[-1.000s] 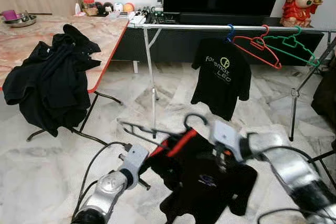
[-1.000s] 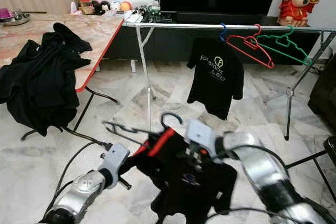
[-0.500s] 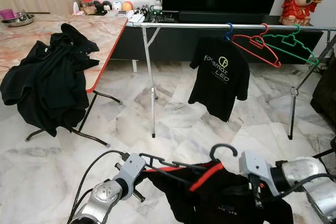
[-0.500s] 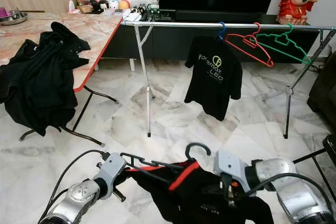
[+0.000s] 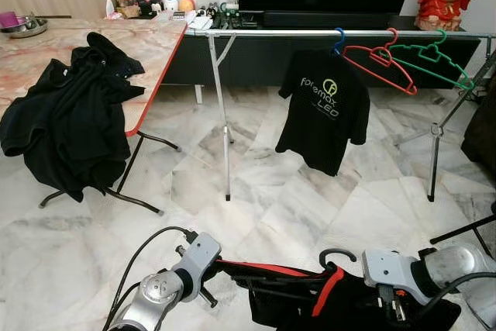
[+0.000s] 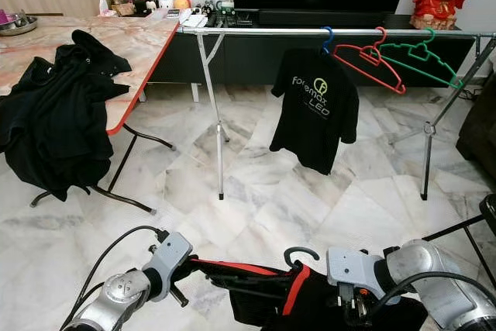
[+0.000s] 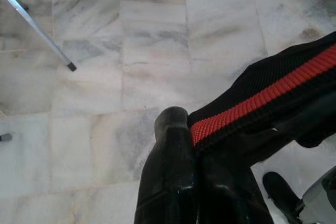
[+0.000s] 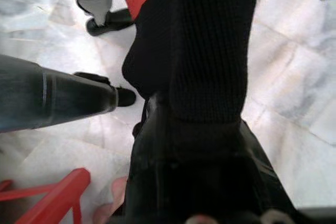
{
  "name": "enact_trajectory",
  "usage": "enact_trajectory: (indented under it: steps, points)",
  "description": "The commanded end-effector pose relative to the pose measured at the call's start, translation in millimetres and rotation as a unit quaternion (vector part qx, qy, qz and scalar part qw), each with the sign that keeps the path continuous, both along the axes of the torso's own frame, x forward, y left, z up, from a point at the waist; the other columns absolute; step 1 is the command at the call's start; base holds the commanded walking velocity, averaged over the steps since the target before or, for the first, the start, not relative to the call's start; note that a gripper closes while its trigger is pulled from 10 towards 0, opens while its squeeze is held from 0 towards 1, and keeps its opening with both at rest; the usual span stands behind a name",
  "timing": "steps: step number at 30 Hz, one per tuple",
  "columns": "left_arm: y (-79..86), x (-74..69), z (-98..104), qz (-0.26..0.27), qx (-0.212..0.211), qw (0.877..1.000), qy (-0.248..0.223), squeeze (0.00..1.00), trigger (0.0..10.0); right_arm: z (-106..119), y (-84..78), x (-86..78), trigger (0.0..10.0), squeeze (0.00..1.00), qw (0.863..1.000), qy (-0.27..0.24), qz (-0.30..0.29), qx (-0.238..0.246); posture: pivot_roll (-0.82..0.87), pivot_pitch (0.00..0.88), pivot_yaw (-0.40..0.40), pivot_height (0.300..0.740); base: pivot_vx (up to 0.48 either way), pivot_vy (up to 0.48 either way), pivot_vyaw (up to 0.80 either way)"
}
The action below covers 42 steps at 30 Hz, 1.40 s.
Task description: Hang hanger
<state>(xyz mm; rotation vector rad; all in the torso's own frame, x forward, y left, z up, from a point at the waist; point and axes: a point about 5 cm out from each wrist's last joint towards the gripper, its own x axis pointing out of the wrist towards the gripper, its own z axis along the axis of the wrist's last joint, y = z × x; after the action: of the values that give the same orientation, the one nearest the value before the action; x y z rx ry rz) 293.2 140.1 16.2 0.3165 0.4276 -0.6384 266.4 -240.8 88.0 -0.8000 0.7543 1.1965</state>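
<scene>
Black shirt [image 5: 341, 312] with red ribbed trim on black hanger [image 5: 335, 254], black logo tee [image 5: 324, 108] on blue hanger [image 5: 339, 39], red hanger [image 5: 380, 66], green hanger [image 5: 434, 58], pink marbled table [image 5: 77, 44] edged red, grey-veined white floor [image 5: 256, 191].

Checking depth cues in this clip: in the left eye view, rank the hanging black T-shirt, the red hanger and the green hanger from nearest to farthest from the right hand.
1. Hanging black T-shirt, mid-rail, ahead of the right hand.
2. Red hanger, beside it, rightward.
3. Green hanger, by the rail's right end; close to the red one.

Drying rail [image 6: 310, 31] with black T-shirt [image 6: 314, 110], red hanger [image 6: 369, 58] and green hanger [image 6: 422, 57]; below, dark hanger [image 6: 256, 275] carrying garment [image 6: 310, 308].
</scene>
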Motion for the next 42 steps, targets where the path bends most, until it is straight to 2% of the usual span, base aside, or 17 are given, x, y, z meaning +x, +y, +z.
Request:
enact_trajectory:
  steps: [1,4,12,16,17,18,19,21,22,26,32,35,38,39,40,41,42]
  points:
    - [14.7,-3.8,-4.2,0.011,0.023,1.0,0.012,0.0,0.0,4.0,-11.5,7.5,0.0,0.0,0.999,-0.034,-0.029,-0.028,0.01,0.103,-0.008,0.74,0.0,0.0,0.0]
    - [15.3,-5.0,-4.6,-0.004,0.033,0.999,0.017,0.0,0.0,8.3,-13.3,17.4,0.0,0.0,0.995,-0.074,-0.051,-0.045,0.01,0.103,-0.007,0.74,0.0,0.0,0.0]
    - [13.2,-7.1,-1.9,-0.046,0.043,0.998,0.021,0.0,0.0,-1.9,-14.2,18.4,0.0,0.0,0.991,-0.08,-0.067,-0.081,0.01,0.097,-0.01,0.74,0.0,0.0,0.0]
    - [13.3,-2.2,12.4,-0.062,0.01,0.998,0.019,0.0,0.0,-14.1,-11.5,12.2,0.0,0.0,0.991,-0.064,-0.053,-0.102,0.01,0.093,-0.013,0.74,0.0,0.0,0.0]
    - [13.7,3.5,25.4,-0.071,-0.008,0.997,0.01,0.0,0.0,-19.4,-8.3,8.8,0.0,0.0,0.992,-0.054,-0.053,-0.101,0.02,0.093,-0.013,0.74,0.0,0.0,0.0]
    - [13.7,3.5,25.4,-0.071,-0.008,0.997,0.01,0.0,0.0,-19.4,-8.3,8.8,0.0,0.0,0.992,-0.054,-0.053,-0.101,0.02,0.093,-0.013,0.74,0.0,0.0,0.0]
    - [15.0,8.6,39.9,-0.088,-0.019,0.996,0.002,0.0,0.0,-25.0,-6.7,7.6,0.0,0.0,0.991,-0.054,-0.058,-0.112,0.02,0.086,-0.011,0.74,0.0,0.0,0.0]
    - [15.5,9.6,44.0,-0.094,-0.02,0.995,0.001,0.0,0.0,-26.8,-6.9,7.7,0.0,0.0,0.99,-0.056,-0.06,-0.118,0.02,0.086,-0.011,0.74,0.0,0.0,0.0]
    - [17.1,9.1,50.9,-0.118,-0.014,0.993,0.005,0.0,0.0,-29.0,-8.2,8.4,0.0,0.0,0.988,-0.06,-0.066,-0.129,0.03,0.084,-0.01,0.74,0.0,0.0,0.0]
    - [22.5,5.3,57.7,-0.156,0.007,0.988,0.021,0.0,0.0,-29.5,-6.2,10.1,0.0,0.0,0.987,-0.067,-0.081,-0.123,0.02,0.083,-0.007,0.74,0.0,0.0,0.0]
    - [10.0,-0.3,70.5,-0.19,-0.031,0.981,0.025,0.0,0.0,-38.5,0.7,9.0,0.0,0.0,0.985,-0.068,-0.102,-0.119,0.02,0.076,-0.006,0.74,0.0,0.0,0.0]
    - [-7.6,-4.3,88.8,-0.227,-0.085,0.97,0.013,0.0,0.0,-44.7,12.7,14.8,0.0,0.0,0.983,-0.089,-0.132,-0.096,0.03,0.073,-0.005,0.74,0.0,0.0,0.0]
    - [-20.9,-6.9,97.4,-0.254,-0.104,0.962,0.003,0.0,0.0,-46.5,29.1,22.5,0.0,0.0,0.981,-0.102,-0.154,-0.063,0.03,0.07,-0.003,0.74,0.0,0.0,0.0]
    - [-20.9,-6.9,97.4,-0.254,-0.104,0.962,0.003,0.0,0.0,-46.5,29.1,22.5,0.0,0.0,0.981,-0.102,-0.154,-0.063,0.03,0.07,-0.003,0.74,0.0,0.0,0.0]
    - [-25.1,-6.8,100.1,-0.257,-0.114,0.96,-0.002,0.0,0.5,-47.0,33.8,23.6,0.0,0.0,0.981,-0.101,-0.155,-0.055,0.03,0.069,-0.003,0.74,0.0,0.0,0.0]
    - [-32.4,-7.5,105.4,-0.261,-0.134,0.956,-0.007,0.0,1.6,-46.8,41.1,26.1,0.0,0.0,0.981,-0.101,-0.16,-0.04,0.03,0.067,-0.003,0.74,0.0,0.0,0.0]
    - [-32.4,-7.5,105.4,-0.261,-0.134,0.956,-0.007,0.0,1.6,-46.8,41.1,26.1,0.0,0.0,0.981,-0.101,-0.16,-0.04,0.03,0.067,-0.003,0.74,0.0,0.0,0.0]
